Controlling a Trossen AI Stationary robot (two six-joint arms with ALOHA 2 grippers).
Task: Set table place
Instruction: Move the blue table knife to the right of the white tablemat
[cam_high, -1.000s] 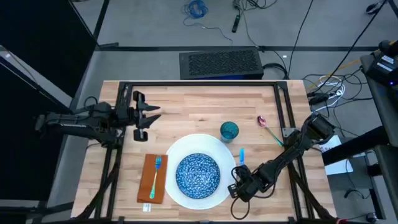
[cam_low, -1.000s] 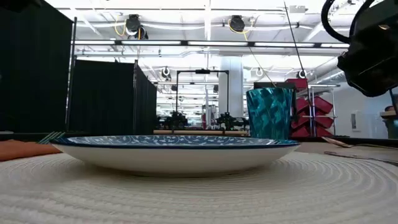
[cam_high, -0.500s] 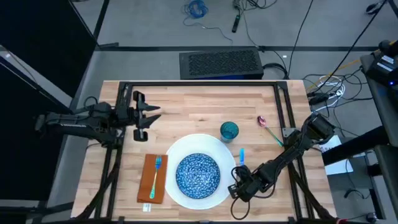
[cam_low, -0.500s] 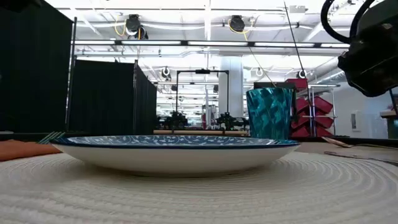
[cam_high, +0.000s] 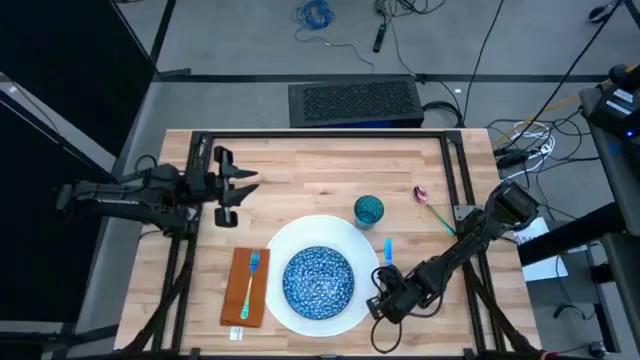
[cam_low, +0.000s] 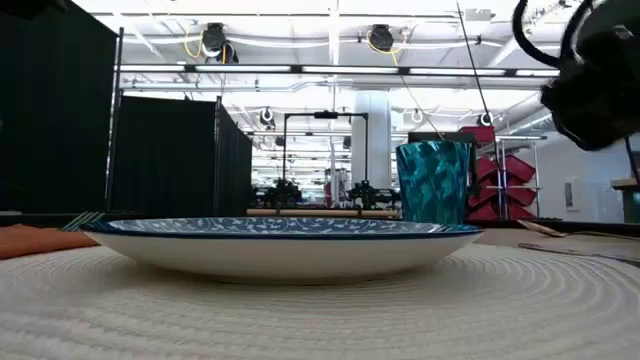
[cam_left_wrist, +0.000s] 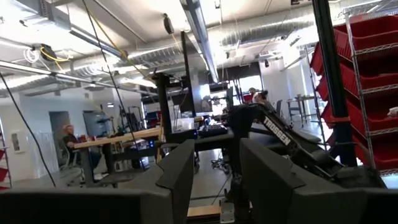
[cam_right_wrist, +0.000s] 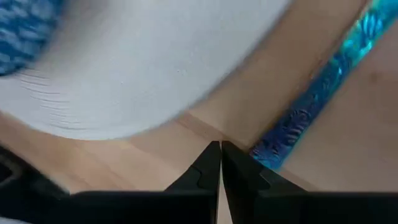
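1. Placemat (cam_high: 290, 245), white and round, lies at the lower centre of the high view on the table (cam_high: 320, 160). The blue speckled plate (cam_high: 318, 279) sits on it. In the low view the placemat's ribbed surface fills the foreground.

2. At the lower left of the high view, we see the orange-brown napkin (cam_high: 246, 287) just beside the placemat, with a teal fork (cam_high: 251, 280) lying along it.

3. At the lower right of the high view, the right gripper (cam_high: 384, 296) sits low just beside the placemat's rim. In the right wrist view its fingers (cam_right_wrist: 208, 168) are together, tips nearly touching, with nothing between them. A teal-blue piece of cutlery (cam_right_wrist: 323, 99) lies on the wood just beside the tips; in the high view it shows to the right of the placemat.

4. Farther back, the teal cup (cam_high: 368, 210) stands upright near the placemat's upper right edge. It appears behind the plate in the low view.

5. A spoon (cam_high: 428, 203) with a pinkish bowl and green handle lies apart, right of the cup near the table frame.

6. At the centre left of the high view, the left gripper (cam_high: 232, 188) waits above bare wood, fingers apart.

7. We judge the setting nearly complete: placemat, plate, napkin, fork, cup and one piece right of the placemat are placed. The spoon appears to remain.
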